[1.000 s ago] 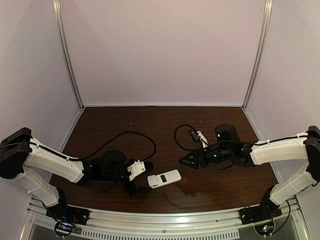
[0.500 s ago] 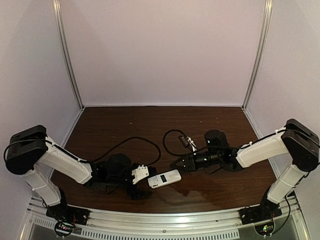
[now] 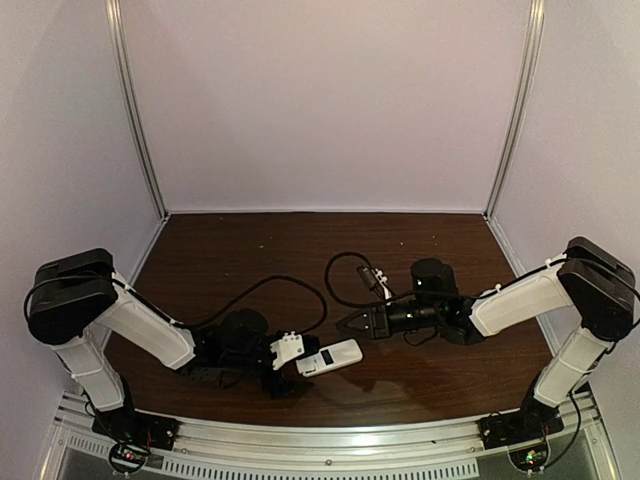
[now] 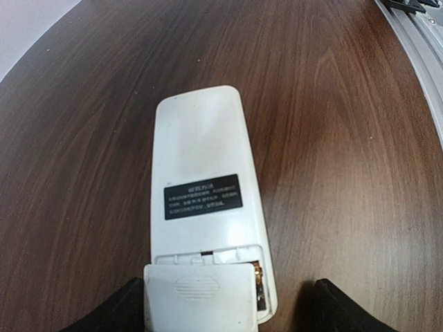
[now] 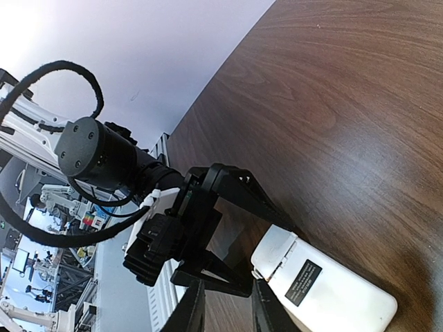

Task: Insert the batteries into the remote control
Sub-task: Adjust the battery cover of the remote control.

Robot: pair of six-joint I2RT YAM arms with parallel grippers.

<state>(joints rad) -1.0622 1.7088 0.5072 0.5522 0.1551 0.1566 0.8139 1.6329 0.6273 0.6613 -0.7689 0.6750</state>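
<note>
The white remote control [image 3: 332,356] lies back up on the brown table [image 3: 220,250], its black label [image 4: 203,196] showing. Its battery cover [image 4: 197,294] is slid partly off the near end, and a gold bit [image 4: 259,271] shows in the uncovered strip. My left gripper [image 3: 303,367] is open, one finger [image 4: 114,312] beside the cover and the other [image 4: 342,310] apart from the remote's side. My right gripper [image 3: 352,323] hovers just behind the remote control [image 5: 325,287], its fingers [image 5: 194,311] a narrow gap apart with nothing between them. The batteries are out of view.
Black cables loop over the table behind each wrist, one behind the left [image 3: 285,282] and one behind the right [image 3: 340,270]. A metal rail [image 3: 320,437] runs along the near edge and shows again [image 4: 415,48] beside the remote. Pale walls enclose the table.
My left gripper has slid right up to the remote's end and narrowed a little. My right arm has swung left toward the remote, and its jaws have closed most of the way.
</note>
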